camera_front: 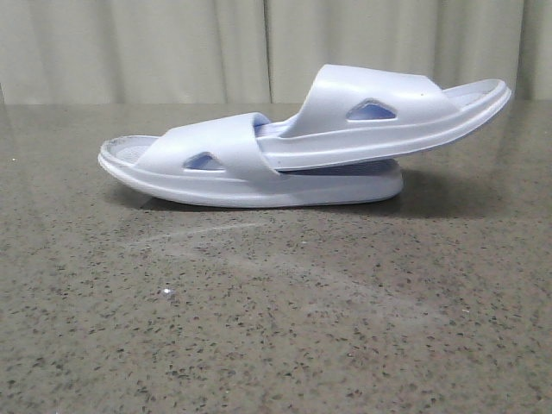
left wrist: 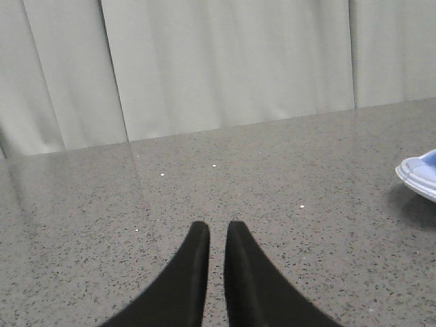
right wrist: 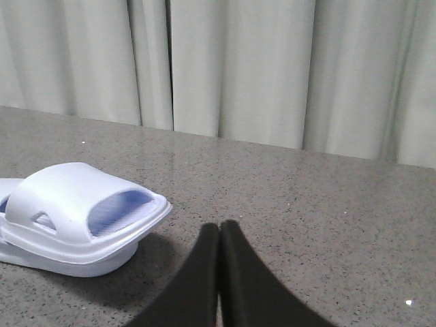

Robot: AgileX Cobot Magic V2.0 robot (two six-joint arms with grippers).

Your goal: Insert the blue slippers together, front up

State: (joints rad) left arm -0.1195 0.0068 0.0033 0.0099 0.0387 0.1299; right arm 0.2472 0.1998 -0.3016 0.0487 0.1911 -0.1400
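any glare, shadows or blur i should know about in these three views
Front view: sharp, with a pale glare streak on the table and a soft shadow beneath the nested blue slippers. Left wrist view: small bright specks on the stone, fingers dark and featureless. Right wrist view: the upper slipper shades the tabletop beside it.

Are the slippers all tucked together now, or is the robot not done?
It looks done. The upper slipper is pushed under the strap of the lower slipper, nested on the table. Nothing is in hand: the left gripper is nearly closed, the right gripper shut, both empty and apart from the pair. Nothing seems left.
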